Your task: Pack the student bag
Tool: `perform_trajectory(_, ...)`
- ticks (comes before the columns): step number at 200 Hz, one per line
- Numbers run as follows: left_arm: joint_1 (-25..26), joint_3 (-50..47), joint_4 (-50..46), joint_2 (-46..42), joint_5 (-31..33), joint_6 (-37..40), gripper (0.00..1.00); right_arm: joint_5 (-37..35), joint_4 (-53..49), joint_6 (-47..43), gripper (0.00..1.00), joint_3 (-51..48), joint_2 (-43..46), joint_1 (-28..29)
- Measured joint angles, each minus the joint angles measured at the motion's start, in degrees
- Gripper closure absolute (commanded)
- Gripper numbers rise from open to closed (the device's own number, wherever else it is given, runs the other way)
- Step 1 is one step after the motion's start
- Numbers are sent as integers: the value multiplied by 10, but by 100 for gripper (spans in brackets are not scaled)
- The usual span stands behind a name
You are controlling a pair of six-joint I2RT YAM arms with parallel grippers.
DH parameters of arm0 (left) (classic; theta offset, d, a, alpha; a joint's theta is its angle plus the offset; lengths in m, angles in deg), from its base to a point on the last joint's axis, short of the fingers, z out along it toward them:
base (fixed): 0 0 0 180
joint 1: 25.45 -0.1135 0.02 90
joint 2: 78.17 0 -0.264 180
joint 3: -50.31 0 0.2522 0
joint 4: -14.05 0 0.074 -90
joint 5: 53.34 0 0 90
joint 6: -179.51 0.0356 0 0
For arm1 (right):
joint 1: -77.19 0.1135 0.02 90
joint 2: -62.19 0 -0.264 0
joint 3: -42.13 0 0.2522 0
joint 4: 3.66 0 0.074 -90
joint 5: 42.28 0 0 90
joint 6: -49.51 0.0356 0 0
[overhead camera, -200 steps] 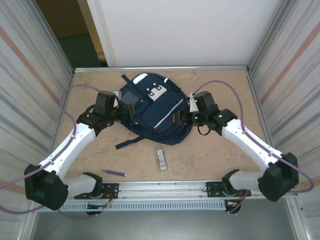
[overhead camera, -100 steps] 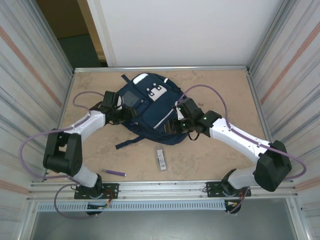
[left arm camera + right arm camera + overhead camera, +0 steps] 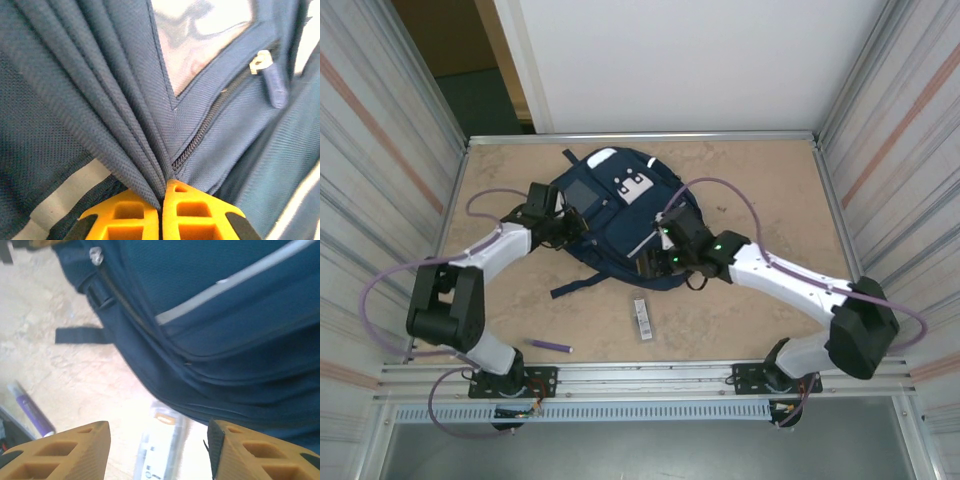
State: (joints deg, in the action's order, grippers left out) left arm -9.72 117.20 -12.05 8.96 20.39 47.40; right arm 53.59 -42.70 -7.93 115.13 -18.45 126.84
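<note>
1. Far left on the counter [image 3: 760, 190], near the front rail, lies a purple pen [image 3: 550, 345]. It's well apart from the bag and nobody's touching it, so it's probably waiting to be packed.
2. The left claw [image 3: 161, 220] is clamped shut on a bunched fold of the student bag [image 3: 620, 215] at its left side. The wrist view shows the fabric pulled into tight pleats that run straight into the closed yellow fingers [image 3: 125, 220]. Best guess is that it's pinning or tugging the bag so a zip can be worked, since a zipper pull [image 3: 267, 75] sits just up and to the right of the pinch.
3. The bag itself lies flat in the middle of the counter, towards the back. It's navy fabric with pale stripes, a grey square patch [image 3: 582, 193] and a dark strap [image 3: 575, 288] trailing out towards the front. Every pocket that shows looks zipped shut, so the packing has barely begun.
4. Just in front of the bag lies a small flat rectangular pack [image 3: 641, 318], apart from the bag.
5. The right claw [image 3: 157, 435] has its jaws spread with nothing between them. It hovers over the bag's near edge, with that little pack below it. Whether it's after the pack or the bag's edge is hard to call.
</note>
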Motion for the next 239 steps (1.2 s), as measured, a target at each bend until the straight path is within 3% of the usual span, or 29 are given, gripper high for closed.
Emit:
perform_trajectory(35, 33, -13, -12, -57, -5, -27, 100, -6, 24, 0, 42, 86, -93, 67)
perform_trajectory(102, 38, -44, 20, -58, -59, -99, 98, -77, 91, 64, 43, 141, -167, 67)
perform_trajectory(137, 38, -52, 37, -58, -103, -144, 93, -97, 90, -9, 42, 186, -221, 71)
perform_trajectory(169, 36, -52, 31, -58, -131, -167, 91, -158, 55, -76, 39, 214, -238, 91)
perform_trajectory(190, 30, -52, 30, -58, -148, -176, 86, -195, 24, -91, 39, 242, -250, 102)
perform_trajectory(239, 26, -43, 10, -58, -184, -182, 87, -244, -10, -76, 37, 252, -264, 116)
